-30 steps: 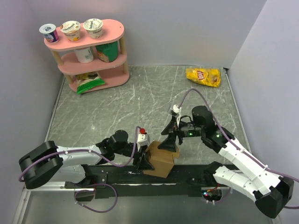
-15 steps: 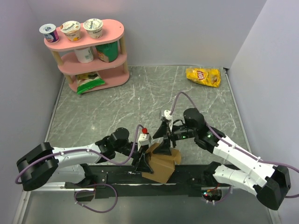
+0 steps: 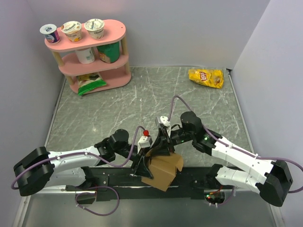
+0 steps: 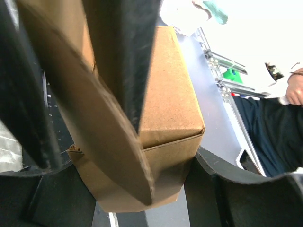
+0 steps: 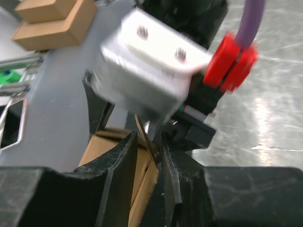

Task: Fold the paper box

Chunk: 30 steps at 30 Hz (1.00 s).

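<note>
at the near edge of the table (image 3: 118, 101), just above the black mounting strip (image 3: 109, 176), the paper box (image 3: 166, 171) sits part formed and tilted between both arms. left gripper (image 3: 142, 166) comes in from the side, fingers clamped either side of the box's body; reads as an anchor, so the box can't slide or spin. right gripper (image 3: 161, 147) comes in nearly level at the top, fingers drawn nearly together with a thin flap edge between them; my guess is it has that flap to bend it over while the other arm braces. surface: grey-green marbled slab, slick-looking, so a loose box would likely skate. room: plain pale walls on three sides. pink shelf (image 3: 94, 56) with yogurt cups (image 3: 72, 29) in the far left corner, yellow chip bag (image 3: 206, 77) far right, both well apart from the work.
</note>
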Tool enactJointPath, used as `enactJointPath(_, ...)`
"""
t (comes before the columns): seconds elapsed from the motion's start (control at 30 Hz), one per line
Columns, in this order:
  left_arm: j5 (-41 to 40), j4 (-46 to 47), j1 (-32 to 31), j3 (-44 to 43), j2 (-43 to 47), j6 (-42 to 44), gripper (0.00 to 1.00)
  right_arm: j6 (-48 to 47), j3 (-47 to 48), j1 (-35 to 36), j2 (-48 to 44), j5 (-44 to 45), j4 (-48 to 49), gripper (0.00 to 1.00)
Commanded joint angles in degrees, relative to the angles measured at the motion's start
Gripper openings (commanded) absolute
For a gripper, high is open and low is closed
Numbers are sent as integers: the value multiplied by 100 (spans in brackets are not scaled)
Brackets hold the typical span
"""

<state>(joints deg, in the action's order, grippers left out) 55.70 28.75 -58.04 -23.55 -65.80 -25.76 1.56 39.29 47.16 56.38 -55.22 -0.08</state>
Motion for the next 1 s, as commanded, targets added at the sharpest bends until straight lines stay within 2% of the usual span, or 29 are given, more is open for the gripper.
enactJointPath(0.0,230,236,-23,-115,234,-96,32,-104,167,92,171,-419,-96,26)
enactJointPath(0.07,239,297,-14,-88,226,-149,32,-288,211,101,189,-367,-308,0)
enactJointPath(0.3,143,429,108,8,208,-192,35,-306,61,101,-232,-34,-370,0)
enactJointPath(0.33,90,429,126,8,208,-201,34,-306,105,101,-259,72,-457,8)
enactJointPath(0.37,-14,377,135,8,251,-132,31,-245,158,101,-320,186,-676,20)
enactJointPath(0.4,-198,159,135,8,391,-44,28,-183,236,83,-373,396,-774,39)
enactJointPath(0.47,-1075,-97,144,87,620,333,27,166,351,31,-574,1457,-1081,53)
enactJointPath(0.53,-1891,-430,135,228,936,719,28,387,509,-144,-742,2065,-1617,65)
enactJointPath(0.57,-2105,-580,144,211,1016,834,27,632,536,-189,-934,2738,-1758,70)
enactJointPath(0.6,-2238,-686,144,193,1138,923,27,757,562,-241,-1023,3041,-2037,82)
enactJointPath(0.67,-2528,-792,135,210,1271,1046,28,1090,536,-321,-1277,3673,-2241,90)
enactJointPath(0.77,-2591,-810,135,246,1386,1099,29,1407,440,-409,-1551,3904,-2374,90)
enactJointPath(0.9,-2547,-845,118,211,1246,1090,28,1610,281,-470,-1657,3791,-2225,84)
enactJointPath(0.97,-2573,-836,118,228,1227,1090,28,1637,298,-479,-1630,3765,-2268,76)
